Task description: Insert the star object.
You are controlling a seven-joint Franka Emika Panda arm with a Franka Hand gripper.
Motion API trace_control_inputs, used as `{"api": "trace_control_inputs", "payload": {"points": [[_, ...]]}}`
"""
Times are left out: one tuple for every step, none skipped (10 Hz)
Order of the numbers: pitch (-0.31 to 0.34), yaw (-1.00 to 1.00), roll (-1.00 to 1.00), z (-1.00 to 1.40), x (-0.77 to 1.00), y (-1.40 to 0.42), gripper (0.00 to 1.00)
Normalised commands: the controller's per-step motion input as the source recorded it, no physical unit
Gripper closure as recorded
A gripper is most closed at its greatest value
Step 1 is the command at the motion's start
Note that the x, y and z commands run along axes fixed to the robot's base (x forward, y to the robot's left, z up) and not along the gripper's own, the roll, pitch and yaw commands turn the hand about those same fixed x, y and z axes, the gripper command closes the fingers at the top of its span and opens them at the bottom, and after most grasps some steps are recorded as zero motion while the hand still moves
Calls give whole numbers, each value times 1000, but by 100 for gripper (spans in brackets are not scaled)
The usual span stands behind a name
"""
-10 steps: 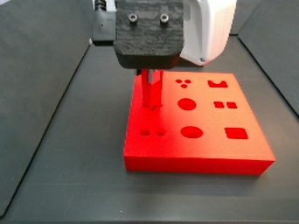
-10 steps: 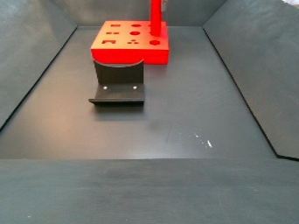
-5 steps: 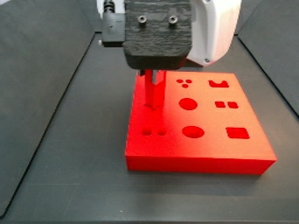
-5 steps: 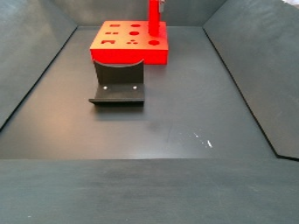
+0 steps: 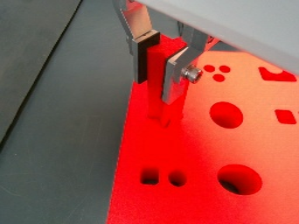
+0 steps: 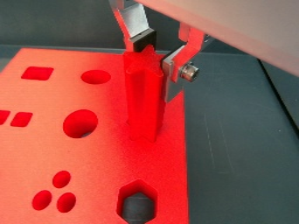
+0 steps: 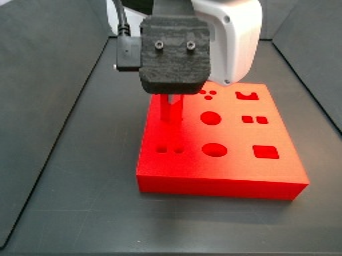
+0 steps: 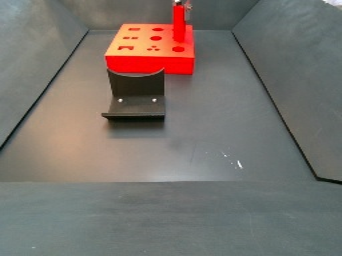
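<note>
Gripper (image 5: 162, 59): upper body cut off by the frame edge in both wrist views; fingertips hidden behind the dark wrist housing (image 7: 174, 58) in a side view. Star object (image 6: 142, 96): top end visible between the finger plates, and whether its lower end had entered the red block (image 7: 221, 140) could not be told. Fixture (image 8: 135, 103): concealed part of the block's near face in a side view.

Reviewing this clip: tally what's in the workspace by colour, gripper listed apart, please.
Red: 2, the star object held upright by the gripper, and the red block under it.
Dark: 1, the fixture.
Gripper: 1.
Total: 4.
</note>
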Motion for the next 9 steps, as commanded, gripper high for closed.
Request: {"api": "trace_control_inputs", "payload": {"points": [[-6,0,126,-1000,51,0,100],[-16,0,99,-1000,0,0,100],[-16,71,63,-1000,0,0,100],[-10,180,49,-1000,-54,-6,100],[0,366,123,-1000,-194,-151,100],[0,437,133,-1000,-203,-263,100],[0,269,31,-1000,-117,-169,100],[0,229,23,-1000,-77,-137,100],[0,0,0,0,0,0,100]]}}
